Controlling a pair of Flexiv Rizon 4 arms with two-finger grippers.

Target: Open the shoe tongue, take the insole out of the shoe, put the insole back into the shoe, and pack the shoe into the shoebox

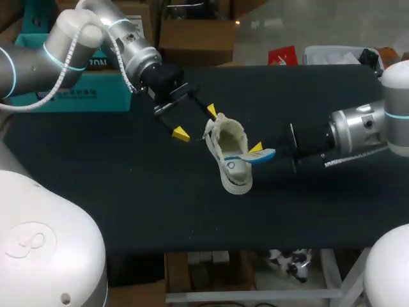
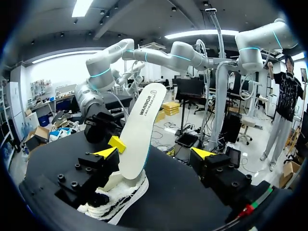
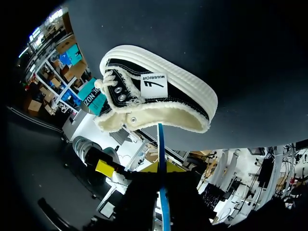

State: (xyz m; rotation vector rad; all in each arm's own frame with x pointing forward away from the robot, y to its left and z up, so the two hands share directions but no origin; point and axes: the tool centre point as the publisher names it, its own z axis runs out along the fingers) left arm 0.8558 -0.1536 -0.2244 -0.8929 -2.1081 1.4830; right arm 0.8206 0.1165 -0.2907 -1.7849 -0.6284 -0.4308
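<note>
Now | right end effector (image 1: 257,152) grips insole (image 2: 139,130) | left end effector (image 1: 196,121) spread | insole face: left wrist view only

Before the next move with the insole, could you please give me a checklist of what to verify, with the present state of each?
1. Right claw shut on insole: ok.
2. Insole's lower end in the opening of the shoe: ok.
3. Left claw holding the shoe steady: not ok, it is open.
4. Insole free of left claw: cannot tell, one yellow tip is very close.
</note>
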